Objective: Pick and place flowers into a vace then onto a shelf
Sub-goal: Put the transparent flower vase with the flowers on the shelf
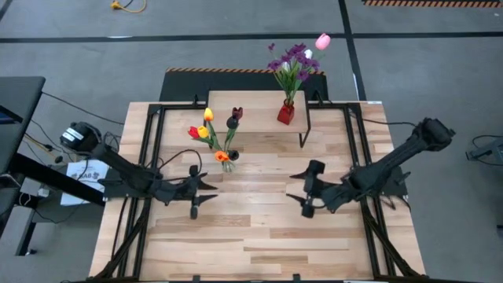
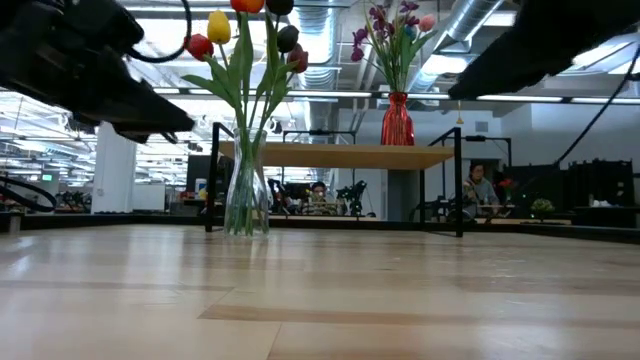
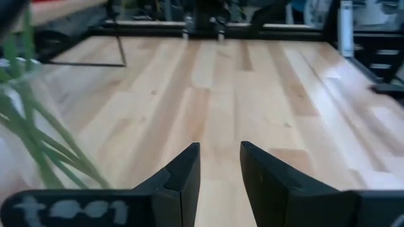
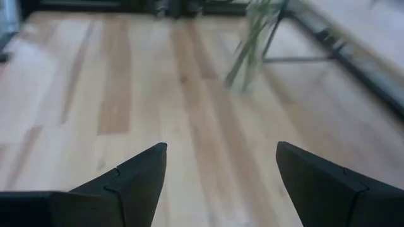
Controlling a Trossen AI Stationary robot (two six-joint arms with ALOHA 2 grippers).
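You're hovering both arms over the near half of the table (image 1: 259,244), holding nothing. The left gripper (image 1: 196,191) is sitting with jaws narrowly parted and empty; the right gripper (image 1: 308,191) has jaws spread wide, empty. The tulips (image 1: 214,135) are standing in a clear vase (image 2: 246,196) on the table just in front of the shelf's left part, probably awaiting the lift. A red vase (image 1: 286,113) is already occupying the shelf.

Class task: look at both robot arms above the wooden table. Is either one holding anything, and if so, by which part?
Nothing is held. The left end effector has a narrow empty gap between its fingers; the right end effector stands wide open over bare tabletop.
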